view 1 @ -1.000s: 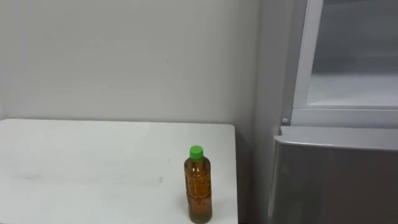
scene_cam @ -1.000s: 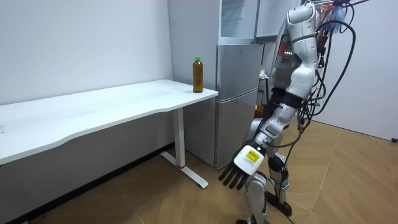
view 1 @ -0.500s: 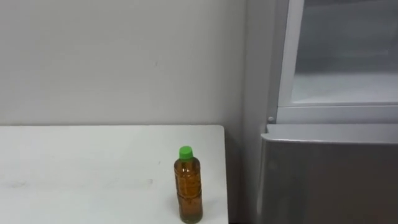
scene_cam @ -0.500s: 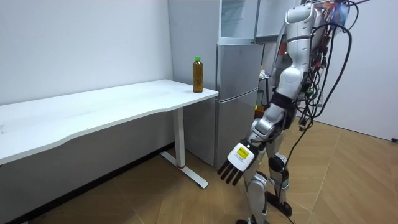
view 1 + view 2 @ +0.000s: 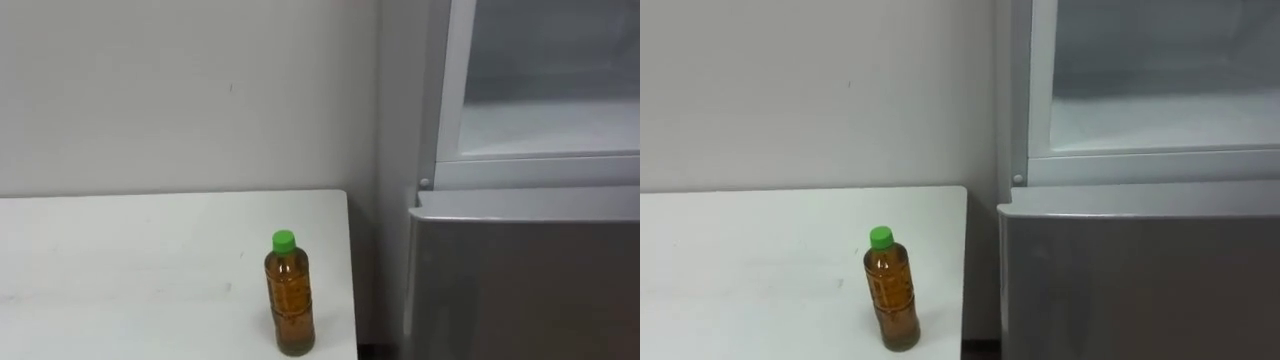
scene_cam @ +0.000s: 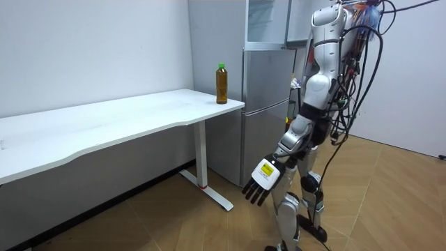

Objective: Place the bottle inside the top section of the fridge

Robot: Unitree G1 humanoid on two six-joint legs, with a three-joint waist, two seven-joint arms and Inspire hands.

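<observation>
A bottle (image 5: pixel 290 300) of amber drink with a green cap stands upright near the right front corner of the white table (image 5: pixel 120 250). In the room view the bottle (image 6: pixel 221 85) is at the table end beside the fridge (image 6: pixel 268 104). The fridge's upper compartment (image 5: pixel 545 100) shows a pale inside behind a white frame, above the shut grey lower door (image 5: pixel 530 290). I stand in front of the fridge, a step off. My left hand (image 6: pixel 259 187) hangs low at knee height with straight fingers, holding nothing, far from the bottle.
A plain light wall runs behind the table. The long table (image 6: pixel 104 122) stretches toward the room view's left on a white leg (image 6: pixel 202 157). Wooden floor (image 6: pixel 181 223) lies open in front of the table and fridge.
The eye view has shifted to the right, so bottle and fridge sit further left in it. In the room view my body has come nearer the fridge and my left hand swung slightly left.
</observation>
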